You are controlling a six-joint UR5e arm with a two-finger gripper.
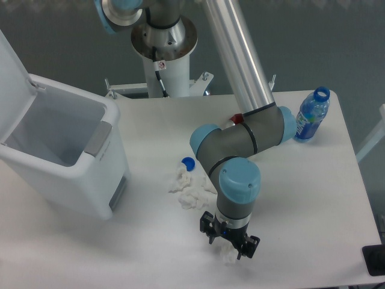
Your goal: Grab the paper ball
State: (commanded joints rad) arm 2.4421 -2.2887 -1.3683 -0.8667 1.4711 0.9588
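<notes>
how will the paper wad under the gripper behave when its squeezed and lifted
The paper ball looks crumpled and thin, so it will probably squash between the fingers of the gripper rather than resist. It seems very light and irregular, so it is unlikely to roll, though a light grip might slip.

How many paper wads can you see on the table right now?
2 groups are clear, exact count uncertain: one paper ball sits under the gripper; a white clump beside the blue cap looks like several wads merged, partly hidden by the arm.
</notes>
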